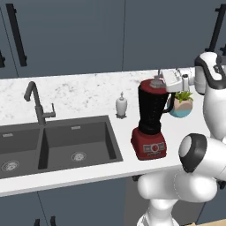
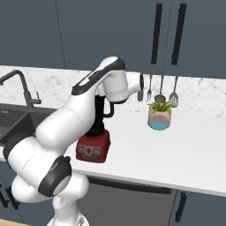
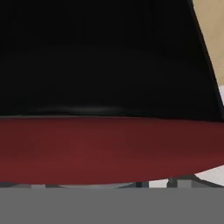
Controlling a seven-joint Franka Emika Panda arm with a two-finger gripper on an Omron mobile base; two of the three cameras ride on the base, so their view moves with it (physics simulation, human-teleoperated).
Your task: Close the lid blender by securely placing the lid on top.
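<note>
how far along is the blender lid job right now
Nearly done, it seems: the lid already sits on the blender jar's rim. The gripper is at the lid's edge; whether it grips is unclear. Left: confirm the lid is seated, let go and back away.

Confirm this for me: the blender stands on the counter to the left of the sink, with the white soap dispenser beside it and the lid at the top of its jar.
One thing is off: the blender stands to the right of the sink, not the left, as the left base view shows. The rest holds: the white soap dispenser is beside it on the counter, and the lid sits at the top of the jar.
</note>
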